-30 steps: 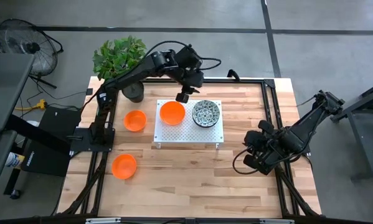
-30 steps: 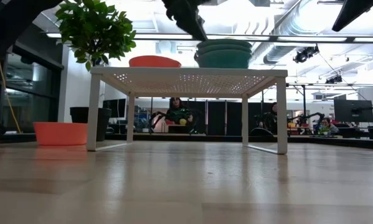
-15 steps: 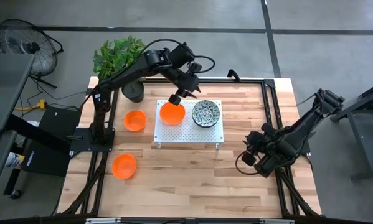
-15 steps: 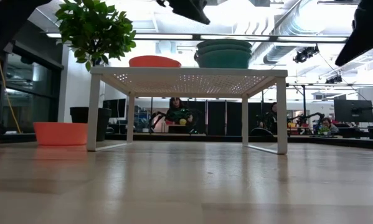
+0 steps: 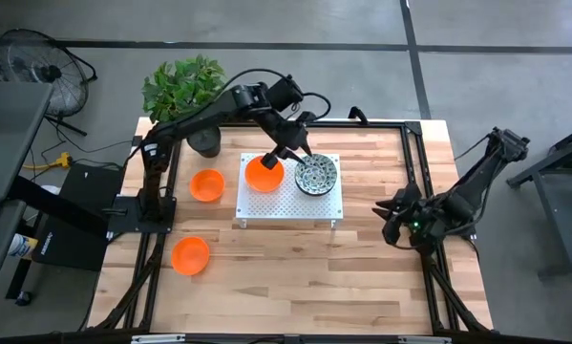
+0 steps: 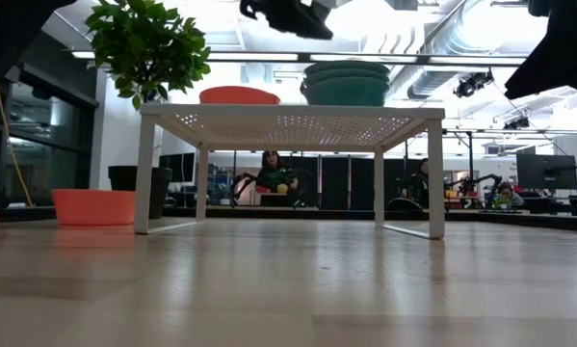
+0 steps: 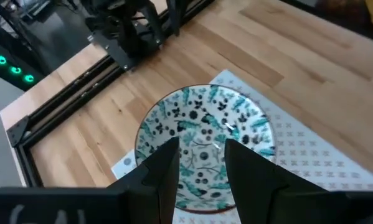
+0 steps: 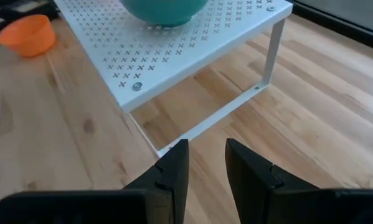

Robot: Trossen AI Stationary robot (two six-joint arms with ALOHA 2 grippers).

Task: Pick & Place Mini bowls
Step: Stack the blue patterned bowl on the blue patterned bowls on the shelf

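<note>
While we are hanging our left gripper [image 7: 200, 163] empty, fingers narrowly parted, above the white rack [image 5: 287, 204], the speckled bowl stack [image 7: 205, 145] is sitting directly below. Our right gripper [image 8: 204, 160], also slightly parted, is waiting well apart, so the left is nearer.

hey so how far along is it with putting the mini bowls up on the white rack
Done, it seems: an orange bowl and the stacked speckled bowls sit on the white rack. In hand: nothing; the left pincer hovers open over the rack, holding no bowl, and the right pincer waits open near the table's right edge. Left: two orange bowls on the table.
</note>
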